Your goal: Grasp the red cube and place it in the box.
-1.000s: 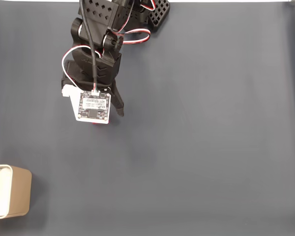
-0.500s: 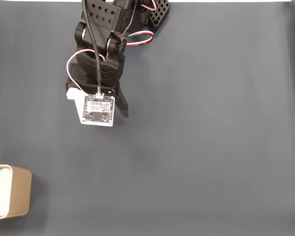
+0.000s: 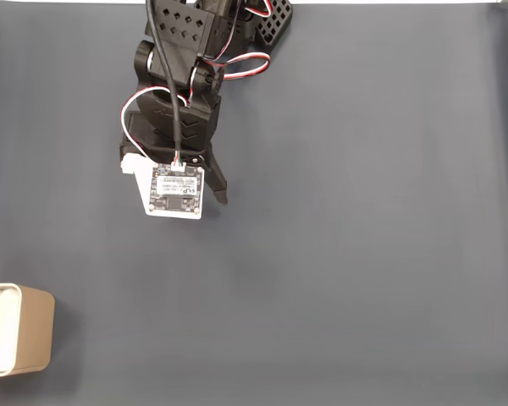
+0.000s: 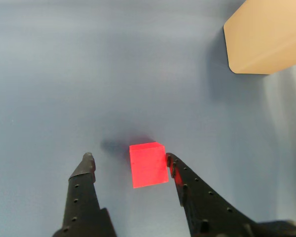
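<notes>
The red cube (image 4: 148, 164) has smooth matt faces. The gripper (image 4: 129, 159) looks like matt black plastic. The box (image 4: 266, 37) is matt tan, possibly cardboard. The table cover (image 3: 364, 211) looks matt.

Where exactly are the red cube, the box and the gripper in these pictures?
red cube (image 4: 148, 165): wrist view, middle of its top face.
box (image 3: 34, 330): fixed view, its tan side wall.
gripper (image 4: 129, 157): wrist view, midway between its two black fingertips.

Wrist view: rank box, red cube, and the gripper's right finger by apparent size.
1. Right finger, though nearness to the camera inflates it.
2. Box, cut off by the frame.
3. Red cube.
</notes>
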### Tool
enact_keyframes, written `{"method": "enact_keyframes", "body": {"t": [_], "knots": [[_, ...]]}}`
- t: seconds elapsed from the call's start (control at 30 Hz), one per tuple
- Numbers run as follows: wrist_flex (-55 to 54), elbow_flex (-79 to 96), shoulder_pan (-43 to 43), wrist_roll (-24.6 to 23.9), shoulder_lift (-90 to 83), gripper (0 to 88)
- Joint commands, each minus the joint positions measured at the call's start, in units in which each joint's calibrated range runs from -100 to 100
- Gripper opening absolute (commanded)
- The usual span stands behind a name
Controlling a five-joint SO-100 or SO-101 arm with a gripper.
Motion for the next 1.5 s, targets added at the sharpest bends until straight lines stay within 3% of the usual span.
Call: {"method": "enact_keyframes", "body": {"t": [0.0, 1.47], "knots": [[-0.33, -1.82, -0.63, -0.34, -0.26, 33.8], [-2.62, 0.01, -1.05, -0.54, 1.91, 33.3]]}}
